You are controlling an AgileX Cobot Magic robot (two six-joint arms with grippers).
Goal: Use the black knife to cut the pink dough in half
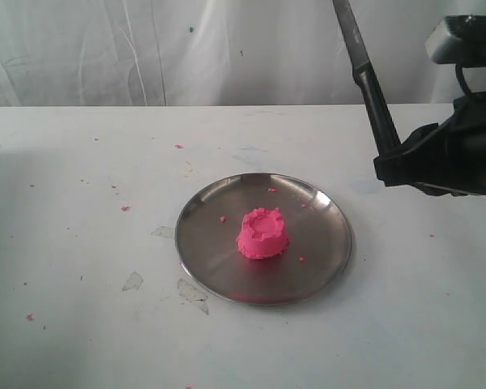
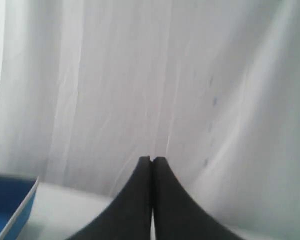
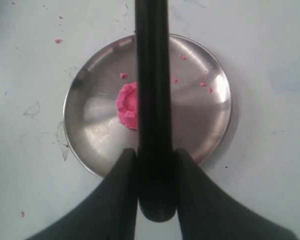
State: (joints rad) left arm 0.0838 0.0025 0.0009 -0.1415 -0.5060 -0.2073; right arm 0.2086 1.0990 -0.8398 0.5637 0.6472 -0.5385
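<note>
While the right gripper [image 3: 156,156] pinches the black knife [image 1: 373,97] by its handle, blade tilted upward at the far right, the pink dough [image 1: 263,233] sits whole at the middle of the steel plate [image 1: 324,243], and the left gripper [image 2: 151,161] has its jaws pressed together.

The round steel plate [image 1: 316,243] shines glossy, the hot-pink soft dough mound [image 1: 263,233] looks matt and ragged-rimmed, the slim black knife [image 1: 371,93] smooth and matt.
</note>
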